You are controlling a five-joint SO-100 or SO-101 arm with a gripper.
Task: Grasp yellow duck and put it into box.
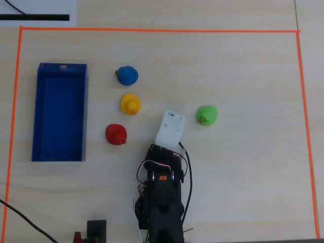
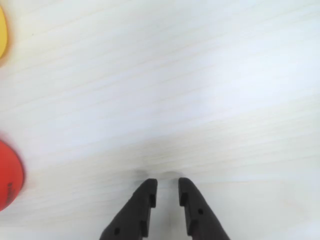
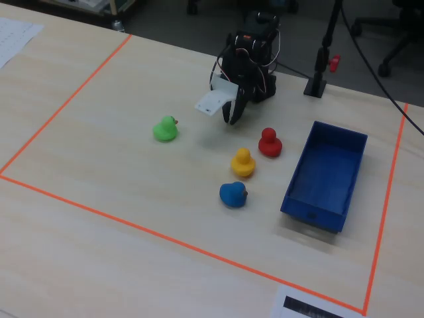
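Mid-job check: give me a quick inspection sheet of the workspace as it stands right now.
Surface: pale wood table bounded by orange tape.
Job's things: yellow duck on the table, ungrasped; box empty, to its left in the overhead view.
Clutter: blue duck, red duck, green duck, all loose on the table.
Gripper: gripper nearly shut, empty, low over bare table right of the yellow and red ducks in the wrist view.
Cables: wires looped on the arm; black cable at the tape corner.
Surroundings: paper sheet, stand.

yellow duck (image 1: 130, 104) between blue duck (image 1: 127, 75) and red duck (image 1: 116, 134), right of box (image 1: 35, 117)
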